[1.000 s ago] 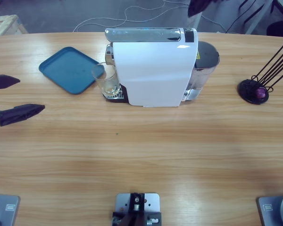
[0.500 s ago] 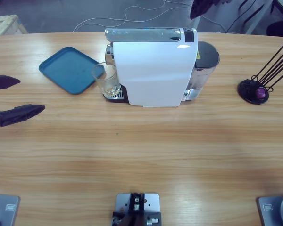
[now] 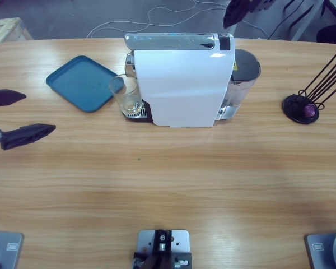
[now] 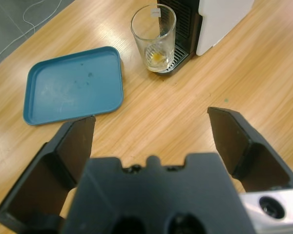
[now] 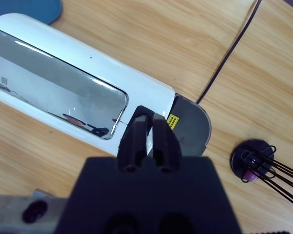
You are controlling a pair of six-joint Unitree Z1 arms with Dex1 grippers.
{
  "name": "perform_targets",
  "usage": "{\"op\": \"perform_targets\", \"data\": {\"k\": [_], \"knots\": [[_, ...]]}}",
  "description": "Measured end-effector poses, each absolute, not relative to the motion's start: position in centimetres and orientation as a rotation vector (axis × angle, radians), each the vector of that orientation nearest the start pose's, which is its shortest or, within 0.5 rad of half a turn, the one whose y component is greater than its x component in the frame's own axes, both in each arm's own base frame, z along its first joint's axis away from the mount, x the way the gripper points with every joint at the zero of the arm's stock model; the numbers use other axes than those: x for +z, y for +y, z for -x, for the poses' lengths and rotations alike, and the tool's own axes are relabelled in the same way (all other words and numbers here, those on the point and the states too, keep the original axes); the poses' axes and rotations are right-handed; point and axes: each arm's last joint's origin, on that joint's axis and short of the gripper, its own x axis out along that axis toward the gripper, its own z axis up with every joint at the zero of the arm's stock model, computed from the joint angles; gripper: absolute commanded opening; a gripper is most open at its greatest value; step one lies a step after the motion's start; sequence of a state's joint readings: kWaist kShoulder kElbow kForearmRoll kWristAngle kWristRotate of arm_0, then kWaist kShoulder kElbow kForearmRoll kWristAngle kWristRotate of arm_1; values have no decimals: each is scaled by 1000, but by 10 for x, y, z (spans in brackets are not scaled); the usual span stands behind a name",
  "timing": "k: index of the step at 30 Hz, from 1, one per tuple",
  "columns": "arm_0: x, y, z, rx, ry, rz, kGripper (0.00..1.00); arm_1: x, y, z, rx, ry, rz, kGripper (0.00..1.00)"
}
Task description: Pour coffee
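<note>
The left pincer [image 4: 151,131] hung wide and empty over the surface [image 3: 173,185]. The glass [image 4: 154,36] stood upright straight ahead, well apart, on the coffee machine's [image 3: 182,78] drip grate beside the blue tray [image 4: 73,85]; it held no coffee yet. The right pincer [image 5: 147,134], jaws pressed together, hovered farther off above the machine.

The wooden table [image 3: 168,179] carries a coffee machine [image 3: 182,84], blue tray [image 3: 81,81] and capsule stand [image 3: 302,107].
</note>
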State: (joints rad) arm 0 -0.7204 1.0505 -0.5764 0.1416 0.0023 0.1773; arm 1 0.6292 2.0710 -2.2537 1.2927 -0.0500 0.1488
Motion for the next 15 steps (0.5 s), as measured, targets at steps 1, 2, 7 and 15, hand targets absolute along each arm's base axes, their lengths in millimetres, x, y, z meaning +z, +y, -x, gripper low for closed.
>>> {"op": "perform_targets", "data": {"k": [1,2,7,15], "knots": [[289,-94,-108,-748,529,-388,996,400,248,-345,436,1092,243,0],[289,-94,-108,-748,530,-388,996,399,248,-345,436,1093,244,0],[288,-94,-107,-748,530,-388,996,389,251,-350,432,1116,255,0],[288,-95,-108,-748,532,-389,996,396,250,-350,413,1085,264,1000]]}}
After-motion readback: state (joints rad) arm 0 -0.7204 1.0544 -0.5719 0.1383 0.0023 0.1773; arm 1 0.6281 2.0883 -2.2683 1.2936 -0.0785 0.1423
